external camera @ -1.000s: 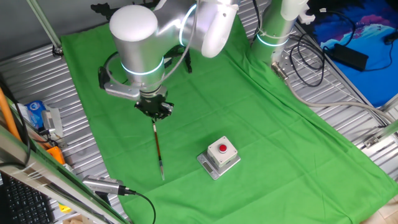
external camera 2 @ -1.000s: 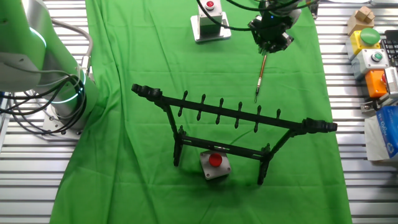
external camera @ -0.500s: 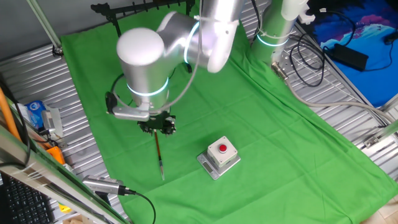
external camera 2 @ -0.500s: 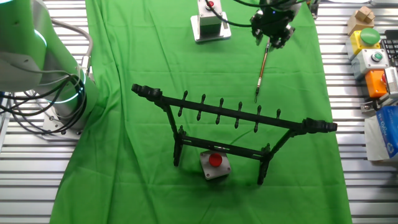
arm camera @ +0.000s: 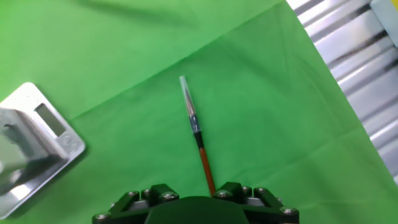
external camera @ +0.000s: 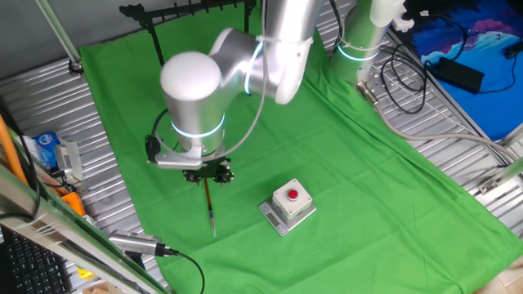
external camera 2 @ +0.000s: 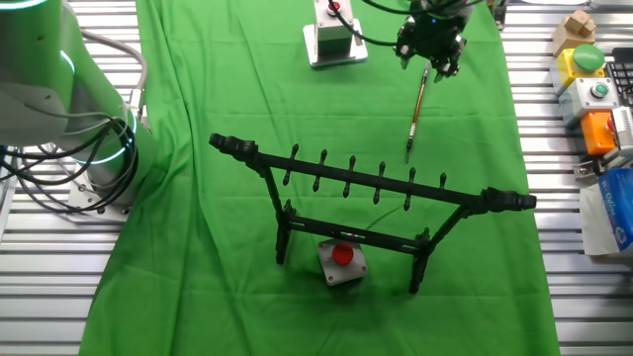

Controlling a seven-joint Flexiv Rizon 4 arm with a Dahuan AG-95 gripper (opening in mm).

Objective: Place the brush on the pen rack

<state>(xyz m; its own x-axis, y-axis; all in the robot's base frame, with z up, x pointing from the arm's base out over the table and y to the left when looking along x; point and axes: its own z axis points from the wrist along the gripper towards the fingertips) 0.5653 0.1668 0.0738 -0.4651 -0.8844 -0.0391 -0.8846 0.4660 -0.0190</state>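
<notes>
- Green cloth covered the bench.
- Gripper hung over the brush shaft, centre-left; jaw width unreadable.
- Brush judged light, stiff, roll-prone; grasp mid-shaft.

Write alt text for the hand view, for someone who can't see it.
A thin brush lies on green cloth, pale tip pointing away, its reddish shaft running back under the gripper at the bottom edge. A metal box sits at left, and ribbed metal tabletop shows at upper right.

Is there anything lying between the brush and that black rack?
Nothing: in the other fixed view only bare green cloth separates the brush's handle end from the pen rack.
</notes>
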